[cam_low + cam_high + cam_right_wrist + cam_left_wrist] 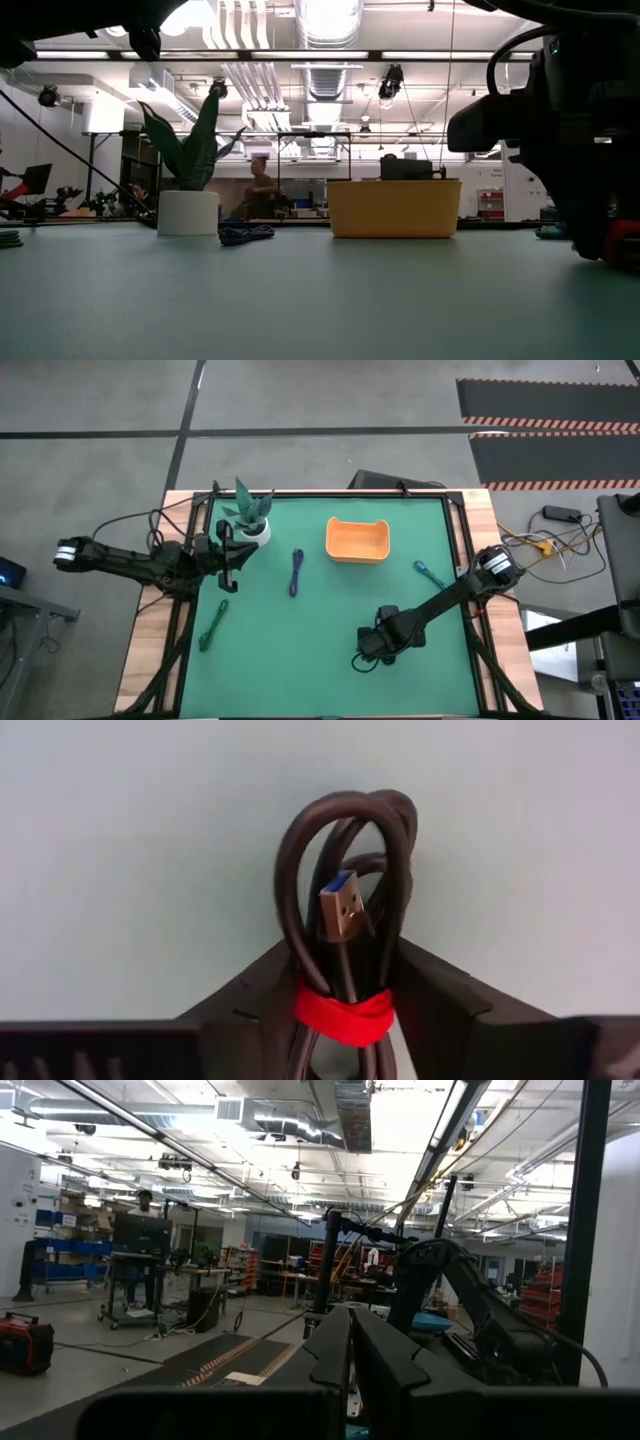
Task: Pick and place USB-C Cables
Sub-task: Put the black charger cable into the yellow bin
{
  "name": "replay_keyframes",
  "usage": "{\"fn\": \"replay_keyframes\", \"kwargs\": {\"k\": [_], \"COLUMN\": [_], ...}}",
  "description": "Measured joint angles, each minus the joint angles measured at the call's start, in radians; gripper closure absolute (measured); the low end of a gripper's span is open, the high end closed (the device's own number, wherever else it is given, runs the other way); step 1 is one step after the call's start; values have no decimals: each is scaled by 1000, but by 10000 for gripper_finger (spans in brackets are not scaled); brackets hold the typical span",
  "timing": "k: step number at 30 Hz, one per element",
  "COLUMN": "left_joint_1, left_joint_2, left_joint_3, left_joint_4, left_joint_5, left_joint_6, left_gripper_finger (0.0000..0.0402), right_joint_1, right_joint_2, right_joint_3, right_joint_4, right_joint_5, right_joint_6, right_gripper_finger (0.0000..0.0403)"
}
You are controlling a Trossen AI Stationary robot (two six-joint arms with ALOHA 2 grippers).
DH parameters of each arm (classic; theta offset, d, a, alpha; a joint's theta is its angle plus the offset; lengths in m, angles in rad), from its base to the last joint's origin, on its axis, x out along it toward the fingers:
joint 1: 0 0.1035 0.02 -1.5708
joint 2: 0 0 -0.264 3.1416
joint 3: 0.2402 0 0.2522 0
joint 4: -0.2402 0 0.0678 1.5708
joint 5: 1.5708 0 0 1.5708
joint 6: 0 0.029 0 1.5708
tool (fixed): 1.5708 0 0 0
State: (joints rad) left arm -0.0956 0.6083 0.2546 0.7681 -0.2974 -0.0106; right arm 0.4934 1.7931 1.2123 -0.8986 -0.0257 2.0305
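The black cable (345, 930), bound by a red tie (343, 1016), sat pinched between the right gripper (345, 1020) at that tie, low over the mat (330, 650). It looked light, soft and floppy, so the banded middle seemed the surest hold. Well to that gripper's left lay the green cable (212, 625); the blue cable (297, 572) and the tray (357, 540) were farther ahead, and the teal cable (430, 573) to the right. The left gripper (228, 556) waited by the plant (248, 515), its fingers pressed together.
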Motion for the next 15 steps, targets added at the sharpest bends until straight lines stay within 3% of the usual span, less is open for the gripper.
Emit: {"fn": "replay_keyframes", "kwargs": {"k": [6,15], "left_joint_1": [0,0], "left_joint_2": [0,0], "left_joint_3": [0,0], "left_joint_4": [0,0], "left_joint_5": [0,0], "left_joint_6": [0,0], "left_gripper_finger": [400,400], "right_joint_1": [0,0], "right_joint_2": [-1,-25], "right_joint_3": [1,0], "right_joint_4": [2,-2], "right_joint_5": [0,-1], "right_joint_6": [0,-41], "right_gripper_finger": [305,311]}}
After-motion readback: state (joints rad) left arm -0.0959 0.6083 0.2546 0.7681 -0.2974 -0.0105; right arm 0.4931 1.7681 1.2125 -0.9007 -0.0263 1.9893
